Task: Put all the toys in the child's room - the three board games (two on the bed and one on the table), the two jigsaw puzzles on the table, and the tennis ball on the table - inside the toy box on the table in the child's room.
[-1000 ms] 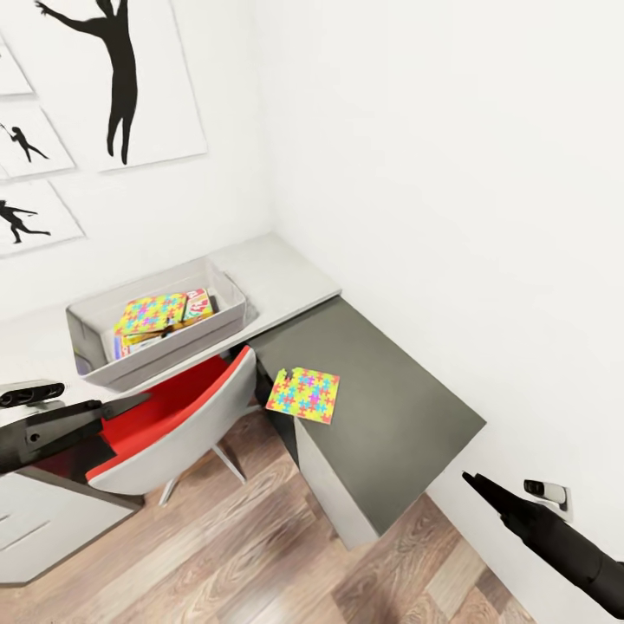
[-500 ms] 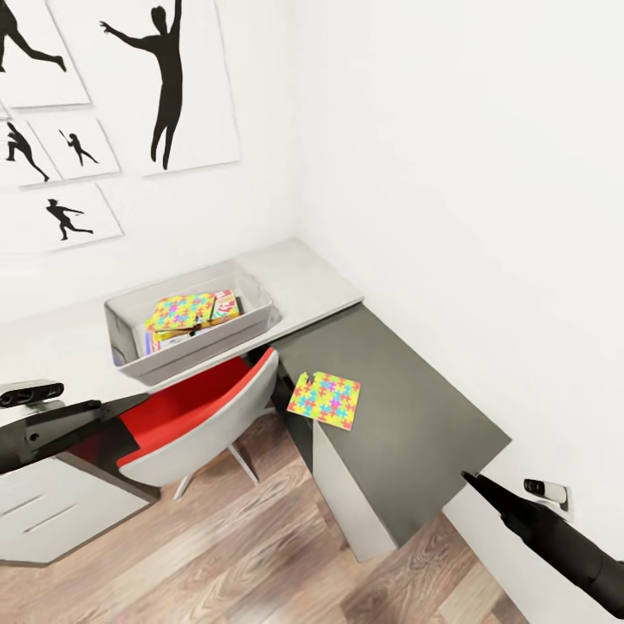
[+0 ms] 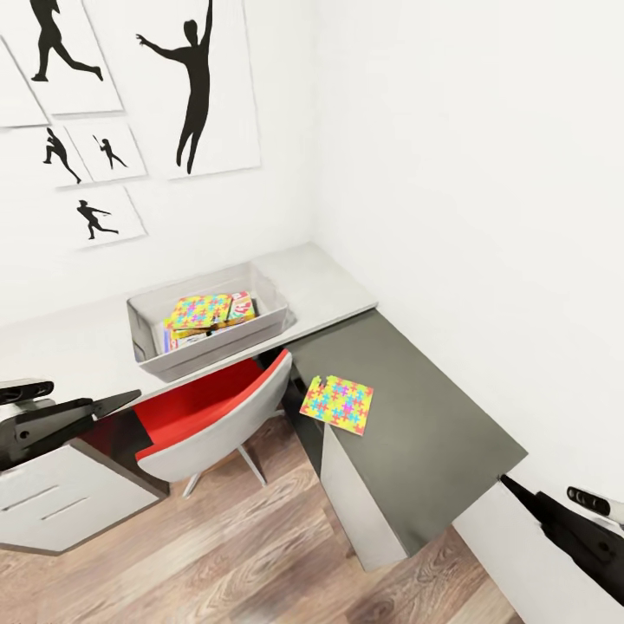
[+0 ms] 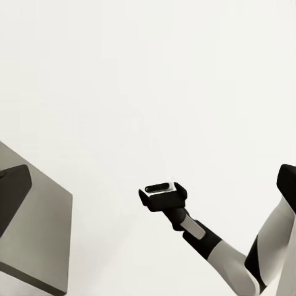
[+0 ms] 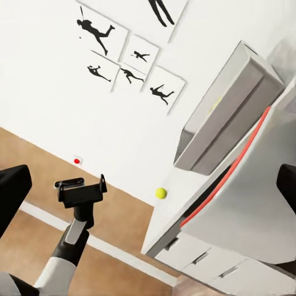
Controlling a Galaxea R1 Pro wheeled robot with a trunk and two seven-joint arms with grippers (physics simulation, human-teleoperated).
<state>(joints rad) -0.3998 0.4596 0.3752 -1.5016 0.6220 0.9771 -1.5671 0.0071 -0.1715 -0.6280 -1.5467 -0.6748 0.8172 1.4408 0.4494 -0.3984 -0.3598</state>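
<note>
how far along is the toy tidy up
Partly done: the toy box already holds one jigsaw on top of printed game boxes. Nothing is in hand. Left: the second jigsaw lies on the dark desk section, and the ball sits on the pale desk top.

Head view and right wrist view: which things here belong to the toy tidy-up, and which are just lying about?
Job:
toy box, holding a jigsaw and game boxes
second jigsaw on the lower desk section
tennis ball on the table

Just there:
red chair
silhouette prints
wood floor

Toy box (image 3: 147,322) with games and puzzle on the pale table (image 3: 334,290); second jigsaw puzzle (image 3: 337,404) flat on its dark section.
</note>
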